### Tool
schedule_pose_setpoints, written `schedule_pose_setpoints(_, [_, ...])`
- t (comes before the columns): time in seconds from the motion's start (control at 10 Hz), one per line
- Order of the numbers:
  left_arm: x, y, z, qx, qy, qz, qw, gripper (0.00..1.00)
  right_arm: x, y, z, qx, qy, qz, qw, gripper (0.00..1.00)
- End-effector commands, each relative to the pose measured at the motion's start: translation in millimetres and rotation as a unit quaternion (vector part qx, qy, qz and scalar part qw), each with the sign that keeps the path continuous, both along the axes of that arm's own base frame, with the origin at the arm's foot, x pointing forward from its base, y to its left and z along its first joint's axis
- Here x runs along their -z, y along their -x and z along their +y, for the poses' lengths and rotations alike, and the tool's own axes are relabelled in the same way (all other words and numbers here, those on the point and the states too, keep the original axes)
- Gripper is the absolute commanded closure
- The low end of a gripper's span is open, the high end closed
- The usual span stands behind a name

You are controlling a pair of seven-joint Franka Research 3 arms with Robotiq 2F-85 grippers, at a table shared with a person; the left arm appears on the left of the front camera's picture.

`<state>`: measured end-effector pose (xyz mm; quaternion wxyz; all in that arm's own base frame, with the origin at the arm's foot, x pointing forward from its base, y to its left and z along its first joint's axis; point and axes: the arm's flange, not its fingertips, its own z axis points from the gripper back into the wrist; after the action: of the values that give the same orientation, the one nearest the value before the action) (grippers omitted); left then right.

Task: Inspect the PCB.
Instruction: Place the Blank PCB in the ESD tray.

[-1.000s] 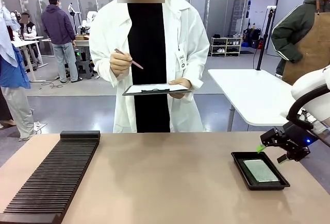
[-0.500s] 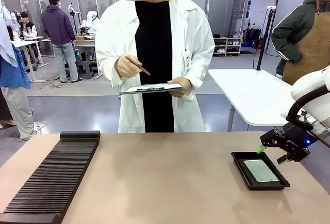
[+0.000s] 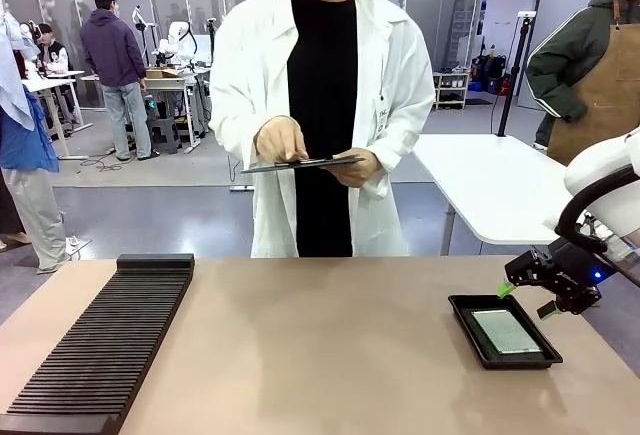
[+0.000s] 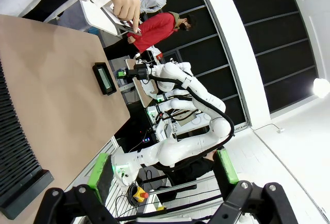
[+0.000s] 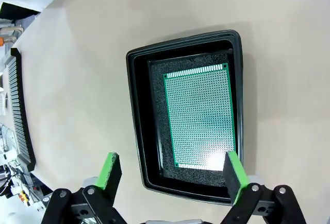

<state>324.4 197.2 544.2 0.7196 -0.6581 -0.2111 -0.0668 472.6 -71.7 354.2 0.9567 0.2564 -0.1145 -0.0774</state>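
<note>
The PCB (image 3: 506, 331) lies flat in a black tray (image 3: 470, 324) on the right part of the bench (image 3: 320, 345). In the right wrist view the PCB (image 5: 201, 116) is a green board with a fine grid of holes, and a white glare sits on one corner of it. It rests on dark foam inside the tray (image 5: 136, 126), with a free margin on all sides.

The right claw (image 3: 528, 297) hangs just beside the far right corner of the tray, a little above it. Its jaws are released and wide apart, and they hold nothing. In the right wrist view the right claw (image 5: 168, 176) looks down on the tray, with one green pad outside the tray rim and the other over its edge. The pads do not touch the PCB.

The left claw (image 4: 162, 170) is seen in the left wrist view, tilted up and well apart from the tray (image 4: 104, 78). Its jaws are also released and empty.

A black slotted rack (image 3: 100, 345) lies along the near left side of the bench.

At the far side stands a person in a white coat (image 3: 250, 75), who holds a clipboard (image 3: 300, 164) with both hands at waist height.
</note>
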Motion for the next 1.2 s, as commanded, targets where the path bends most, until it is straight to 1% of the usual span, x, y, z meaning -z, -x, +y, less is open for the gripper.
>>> schedule_pose_setpoints(0.0, [-1, 1, 1, 0.008, 0.004, -0.007, 1.0, 0.0, 2, -3, -1, -0.007, 0.001, -0.004, 1.0, 0.0])
schedule_pose_setpoints(0.1, [-1, 1, 1, 0.008, 0.004, -0.007, 1.0, 0.0, 0, 0, 0, 0.0, 0.0, 0.0, 1.0, 0.0])
schedule_pose_setpoints(0.2, [-1, 1, 1, 0.008, 0.004, -0.007, 1.0, 0.0, -39, 19, -12, -0.014, -0.059, 0.001, 0.998, 0.0])
schedule_pose_setpoints(0.3, [-1, 1, 1, 0.008, 0.004, -0.007, 1.0, 0.0, -65, 34, -28, -0.017, -0.103, -0.001, 0.995, 0.0])
schedule_pose_setpoints(0.4, [-1, 1, 1, 0.008, 0.004, -0.007, 1.0, 0.0, -96, 52, -47, -0.022, -0.165, -0.015, 0.986, 0.0])
schedule_pose_setpoints(0.5, [-1, 1, 1, 0.008, 0.004, -0.007, 1.0, 0.0, -116, 64, -60, -0.033, -0.215, -0.023, 0.976, 0.0])
schedule_pose_setpoints(0.6, [-1, 1, 1, 0.008, 0.004, -0.007, 1.0, 0.0, -130, 76, -74, -0.039, -0.27, -0.022, 0.962, 0.0])
schedule_pose_setpoints(0.7, [-1, 1, 1, 0.008, 0.004, -0.007, 1.0, 0.0, -139, 86, -86, -0.048, -0.307, -0.025, 0.95, 0.0])
schedule_pose_setpoints(0.8, [-1, 1, 1, 0.008, 0.004, -0.007, 1.0, 0.0, -147, 101, -101, -0.065, -0.363, -0.039, 0.929, 0.0])
schedule_pose_setpoints(0.9, [-1, 1, 1, 0.008, 0.004, -0.007, 1.0, 0.0, -149, 117, -117, -0.081, -0.399, -0.048, 0.912, 0.0])
schedule_pose_setpoints(1.0, [-1, 1, 1, 0.008, 0.004, -0.007, 1.0, 0.0, -146, 132, -132, -0.094, -0.421, -0.051, 0.901, 0.0])
schedule_pose_setpoints(1.1, [-1, 1, 1, 0.008, 0.004, -0.007, 1.0, 0.0, -139, 142, -147, -0.095, -0.439, -0.059, 0.892, 0.0])
